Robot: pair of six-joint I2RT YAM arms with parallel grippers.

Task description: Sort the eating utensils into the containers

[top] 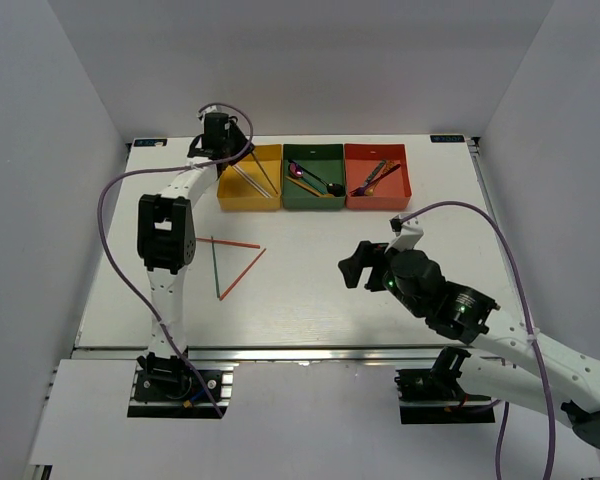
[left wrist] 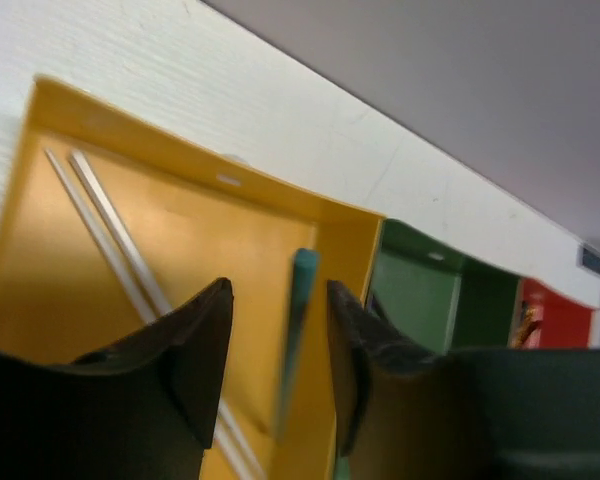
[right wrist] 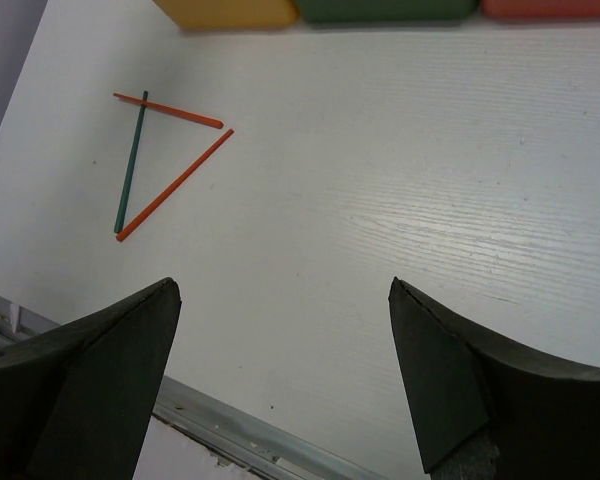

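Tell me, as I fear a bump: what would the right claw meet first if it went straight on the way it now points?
Likely the bare table, though depth is unclear; the three loose chopsticks lie off to one side.

A: Any readable text, labels, numbers?
B: None. Small dark tags [top: 148, 141] sit at the far corners of the table [top: 310, 290], too small and blurred to read.
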